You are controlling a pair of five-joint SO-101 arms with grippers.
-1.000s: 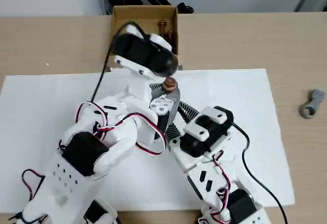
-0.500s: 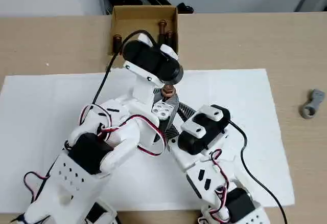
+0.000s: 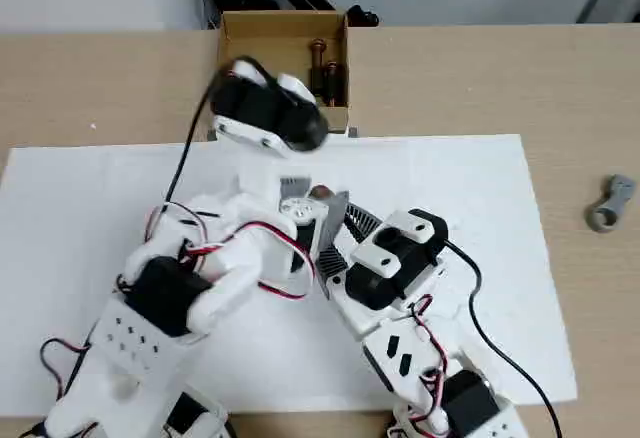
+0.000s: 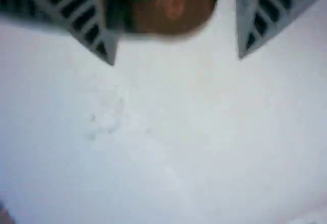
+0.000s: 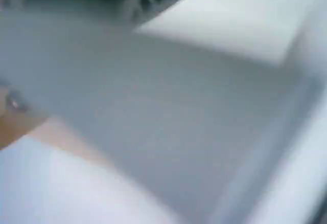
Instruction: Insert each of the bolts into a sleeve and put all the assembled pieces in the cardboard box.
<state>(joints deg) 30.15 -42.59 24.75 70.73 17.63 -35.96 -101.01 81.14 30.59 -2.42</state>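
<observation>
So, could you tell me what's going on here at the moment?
The left hand is over the white sheet, just in front of the cardboard box, with a copper-headed bolt between its fingers. The fingers stand apart, with a gap on one side of the bolt. The right hand is close beside it, and whether it grips anything is unclear. Some assembled pieces are already in the box.
</observation>
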